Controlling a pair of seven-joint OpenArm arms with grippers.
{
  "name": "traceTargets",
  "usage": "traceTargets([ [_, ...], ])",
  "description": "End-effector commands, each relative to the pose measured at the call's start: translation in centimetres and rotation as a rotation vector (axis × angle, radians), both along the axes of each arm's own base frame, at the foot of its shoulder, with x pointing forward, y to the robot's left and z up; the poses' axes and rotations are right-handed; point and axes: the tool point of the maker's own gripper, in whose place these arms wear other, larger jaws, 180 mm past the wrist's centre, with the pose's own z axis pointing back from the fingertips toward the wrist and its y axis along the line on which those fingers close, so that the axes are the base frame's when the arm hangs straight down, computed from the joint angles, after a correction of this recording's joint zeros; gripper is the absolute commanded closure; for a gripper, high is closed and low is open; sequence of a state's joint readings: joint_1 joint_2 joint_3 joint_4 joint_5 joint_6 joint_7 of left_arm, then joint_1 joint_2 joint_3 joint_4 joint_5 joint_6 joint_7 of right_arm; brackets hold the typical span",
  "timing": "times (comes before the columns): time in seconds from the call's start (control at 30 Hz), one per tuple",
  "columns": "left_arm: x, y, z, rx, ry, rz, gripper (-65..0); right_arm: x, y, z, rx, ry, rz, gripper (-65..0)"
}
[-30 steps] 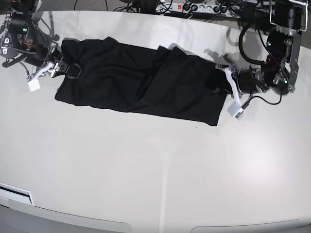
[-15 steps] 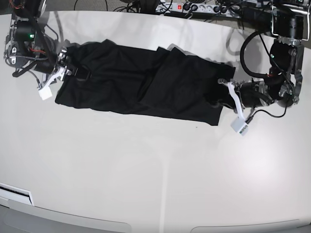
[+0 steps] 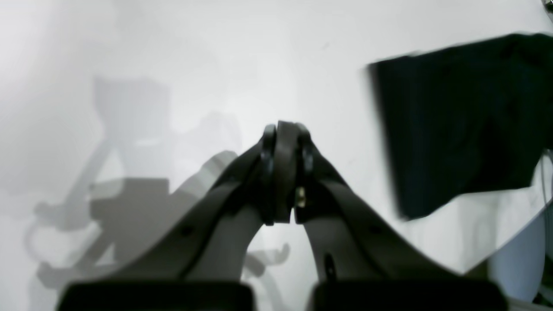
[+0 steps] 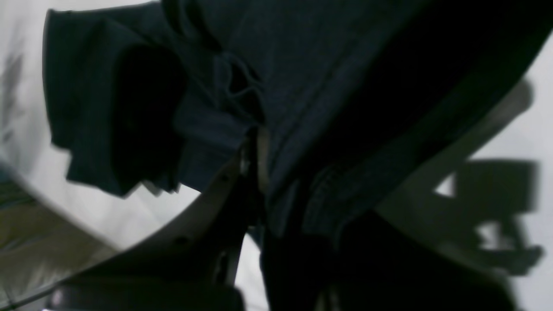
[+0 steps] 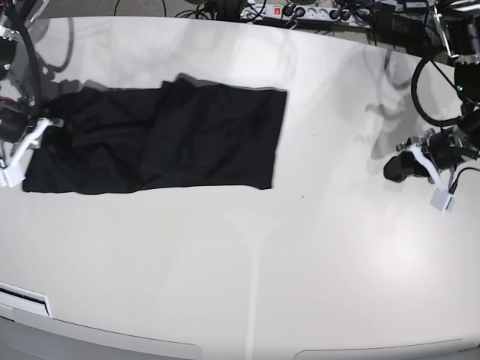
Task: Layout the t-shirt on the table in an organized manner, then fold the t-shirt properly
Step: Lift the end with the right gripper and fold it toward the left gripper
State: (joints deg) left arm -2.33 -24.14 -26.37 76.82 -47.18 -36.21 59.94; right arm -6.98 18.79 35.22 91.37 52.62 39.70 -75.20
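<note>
The black t-shirt [image 5: 187,135] lies as a long crumpled strip on the left half of the white table [image 5: 247,262]. My right gripper [image 5: 49,127] is at the shirt's left end, shut on a fold of the fabric. The right wrist view shows the cloth [image 4: 302,77] bunched and clamped against the fingers [image 4: 252,172]. My left gripper [image 5: 390,169] is at the far right, over bare table, well apart from the shirt. Its jaws are shut and empty in the left wrist view [image 3: 283,129], where the shirt's edge [image 3: 453,129] lies off to the right.
A power strip [image 5: 289,11] and cables lie along the table's far edge. A white flat object [image 5: 22,300] sits at the front left corner. The table's curved front edge [image 5: 247,346] runs along the bottom.
The left gripper has let go of the shirt and drawn back to the right. The right gripper has dragged the whole shirt to the left.
</note>
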Motion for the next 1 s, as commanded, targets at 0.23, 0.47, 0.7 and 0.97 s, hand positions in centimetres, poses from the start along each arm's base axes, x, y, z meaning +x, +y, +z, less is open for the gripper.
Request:
traceTargets([
  [0.23,-0.9,0.1,-0.1,-0.015,-0.009,0.007,0.0,0.4,4.5,7.3,0.071,-0.248,0.078,0.0],
  [0.47,-1.2,0.1,-0.3,-0.019,-0.002,0.007,0.0,-1.3,15.8,6.8,0.288,-0.236,0.291,0.0],
  [0.7,-1.2,0.1,-0.3,-0.019,0.000,0.006,0.0,-1.0,22.9,5.5,0.246,-0.235,0.459,0.0],
  [0.97,-1.2,-0.3,0.0,-0.047,-0.001,0.004,0.0,-0.5,28.7,5.5,0.178,-0.324,0.591,-16.3],
])
